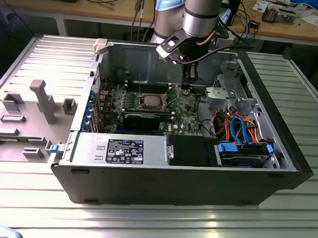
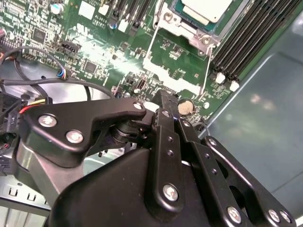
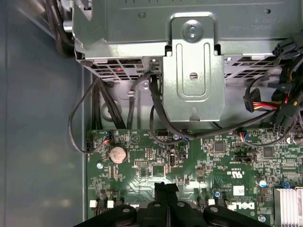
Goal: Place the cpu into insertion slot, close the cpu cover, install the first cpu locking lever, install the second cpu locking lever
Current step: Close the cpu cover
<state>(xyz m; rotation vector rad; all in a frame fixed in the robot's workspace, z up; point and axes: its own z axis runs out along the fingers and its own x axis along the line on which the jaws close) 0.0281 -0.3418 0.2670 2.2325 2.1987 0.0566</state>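
Small flat square cpu (image 1: 149, 101) with a dull silver-grey metal top, seated in the small square silver-rimmed insertion slot (image 1: 140, 104). Around that slot, the green circuit board (image 1: 184, 113) of an open black computer case (image 1: 172, 188), itself on the ribbed metal counter (image 1: 154, 224).

In the second wrist view, cpu (image 2: 208, 7) pale and matte, with a raised centre and a lower step at the edge. Framing it, the thin silver metal cpu cover (image 2: 187, 29); cannot tell whether fully pressed down. Along the sides of the slot, two thin silver wire levers (image 2: 150, 45); hooked or free, cannot tell.

Black two-fingered tool (image 1: 187, 84) hanging from the grey arm, low over the board, well apart from the slot and on the exterior view's right of it. Fingers (image 3: 160, 190) pressed flat together in both wrist views, with nothing held between them. Just beside the tool tip (image 2: 162, 96), a round silver coin battery (image 3: 117, 153); touching the board or not, cannot tell. Farther from the slot than the battery, a silver sheet-metal drive cage (image 3: 191, 71) with black cables (image 3: 156, 109) trailing beneath it onto the board.
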